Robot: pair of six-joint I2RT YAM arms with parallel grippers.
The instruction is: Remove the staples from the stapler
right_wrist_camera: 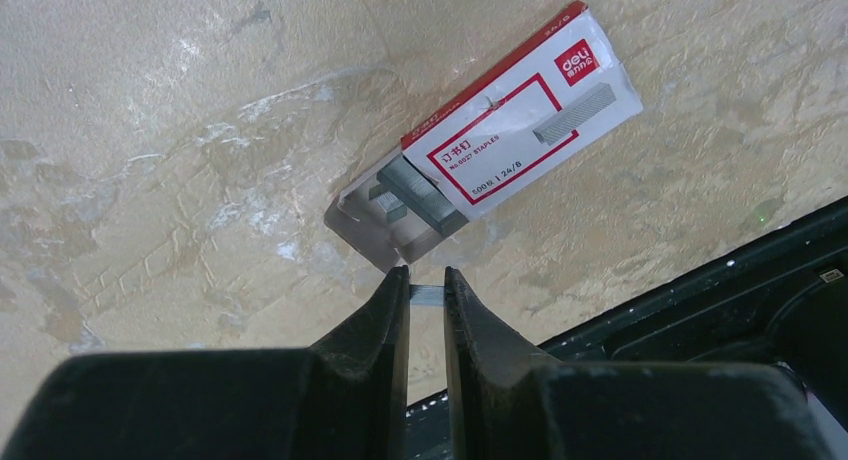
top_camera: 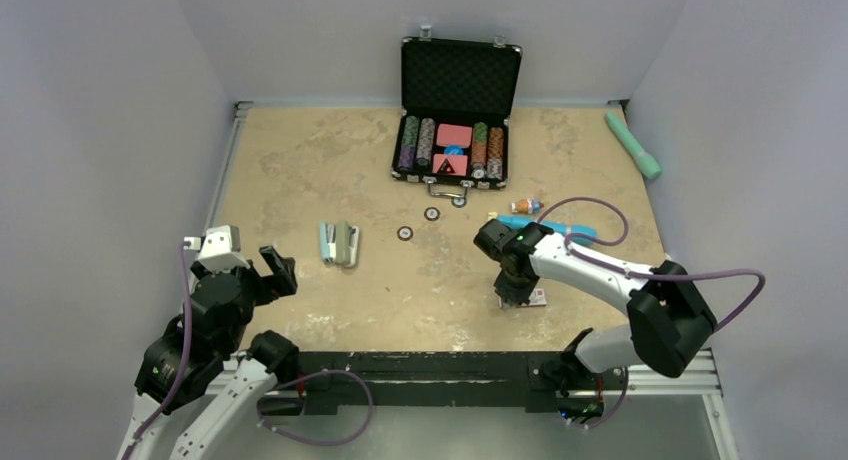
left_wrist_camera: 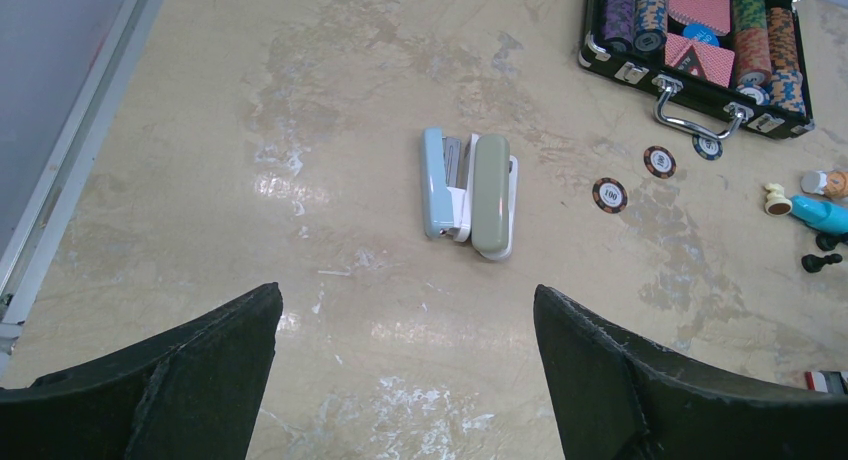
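The stapler (top_camera: pixel 339 243) lies opened out flat on the table, its blue half and olive half side by side; it also shows in the left wrist view (left_wrist_camera: pixel 469 194). My left gripper (left_wrist_camera: pixel 407 310) is open and empty, a short way to the left of the stapler. My right gripper (right_wrist_camera: pixel 427 284) is shut on a short strip of staples (right_wrist_camera: pixel 427 295), just above the open end of a red and white staple box (right_wrist_camera: pixel 510 135). More staples (right_wrist_camera: pixel 420 198) lie in the box's open tray. In the top view the right gripper (top_camera: pixel 518 292) is near the table's front edge.
An open black case of poker chips (top_camera: pixel 455 148) stands at the back centre. Loose chips (top_camera: pixel 405 233), a blue pen (top_camera: pixel 545 224) and a small bottle (top_camera: pixel 526 205) lie in the middle. A green tool (top_camera: pixel 633 145) lies at the back right.
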